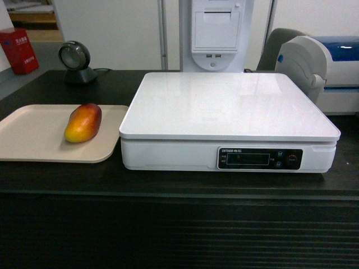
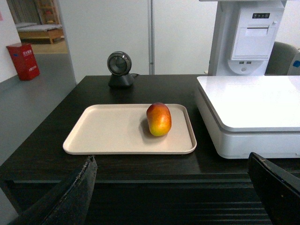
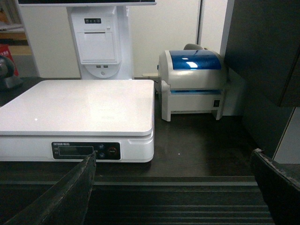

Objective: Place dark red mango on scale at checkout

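The mango [image 1: 83, 123] [image 2: 159, 119], dark red at its far end and orange-yellow at the near end, lies on a beige tray [image 1: 33, 140] [image 2: 108, 133] on the black checkout counter [image 1: 168, 182]. Right of the tray stands the white scale [image 1: 230, 106] [image 2: 248, 101] [image 3: 77, 110], its flat top bare. My left gripper [image 2: 171, 161] is open in front of the counter's ribbed panel, short of the tray and the mango. My right gripper [image 3: 173, 157] is open too, before the counter to the right of the scale's front. Neither gripper shows in the head view.
A round black scanner [image 1: 76, 61] [image 2: 120, 69] stands at the back of the counter. A white-and-blue printer [image 1: 322, 70] [image 3: 194, 84] sits right of the scale, a white kiosk [image 1: 216, 33] behind it. A red box [image 2: 22, 61] stands on the floor, far left.
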Tool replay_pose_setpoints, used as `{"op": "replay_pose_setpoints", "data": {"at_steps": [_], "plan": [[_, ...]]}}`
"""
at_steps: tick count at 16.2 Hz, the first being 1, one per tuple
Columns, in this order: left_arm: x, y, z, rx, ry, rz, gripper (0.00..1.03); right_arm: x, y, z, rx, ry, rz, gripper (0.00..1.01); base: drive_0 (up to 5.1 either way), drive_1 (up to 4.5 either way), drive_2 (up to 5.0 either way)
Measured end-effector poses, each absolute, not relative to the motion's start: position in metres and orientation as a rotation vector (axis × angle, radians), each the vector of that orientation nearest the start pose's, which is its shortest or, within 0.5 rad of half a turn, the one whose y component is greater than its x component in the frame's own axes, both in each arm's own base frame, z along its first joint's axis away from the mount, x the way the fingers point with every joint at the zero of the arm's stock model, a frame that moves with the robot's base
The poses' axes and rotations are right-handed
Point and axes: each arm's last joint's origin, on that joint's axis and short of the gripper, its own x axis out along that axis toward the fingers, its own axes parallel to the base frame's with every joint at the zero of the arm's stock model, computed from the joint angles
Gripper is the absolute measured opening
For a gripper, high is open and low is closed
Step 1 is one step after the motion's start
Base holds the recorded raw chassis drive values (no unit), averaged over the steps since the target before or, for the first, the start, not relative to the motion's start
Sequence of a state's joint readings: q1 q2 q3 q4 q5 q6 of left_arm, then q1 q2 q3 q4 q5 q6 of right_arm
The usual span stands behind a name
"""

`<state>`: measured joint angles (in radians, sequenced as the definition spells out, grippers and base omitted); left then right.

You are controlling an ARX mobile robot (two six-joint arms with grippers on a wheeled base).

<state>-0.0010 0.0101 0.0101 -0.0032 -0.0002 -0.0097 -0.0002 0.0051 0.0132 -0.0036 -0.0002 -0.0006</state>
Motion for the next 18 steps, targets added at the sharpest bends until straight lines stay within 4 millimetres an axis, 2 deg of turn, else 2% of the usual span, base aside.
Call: {"op": "replay_pose_setpoints", "data": {"at_steps": [3,7,10,14,16,18], "plan": [[0.098,0.000,0.166,-0.010,0.005,0.003,0.98,0.097,0.000,0.167,-0.001,-0.004,0.000,0.98,0.0,0.00,0.0],[0.101,-0.004,0.164,-0.019,0.060,0.119,0.98,0.097,0.000,0.167,0.000,-0.004,-0.001,0.98,0.0,0.00,0.0],[0.114,-0.007,0.179,-0.027,0.014,0.194,0.98,0.097,0.000,0.167,-0.001,-0.004,0.000,0.98,0.0,0.00,0.0],[0.152,-0.002,0.185,-0.021,0.013,0.113,0.98,0.097,0.000,0.167,-0.001,-0.005,0.000,0.98,0.0,0.00,0.0],[0.179,0.009,0.194,-0.022,-0.002,0.088,0.98,0.097,0.000,0.167,-0.001,-0.004,0.000,0.98,0.0,0.00,0.0],[0.209,0.025,0.192,-0.025,0.030,0.061,0.98,0.097,0.000,0.167,-0.001,-0.005,0.000,0.98,0.0,0.00,0.0]]}}
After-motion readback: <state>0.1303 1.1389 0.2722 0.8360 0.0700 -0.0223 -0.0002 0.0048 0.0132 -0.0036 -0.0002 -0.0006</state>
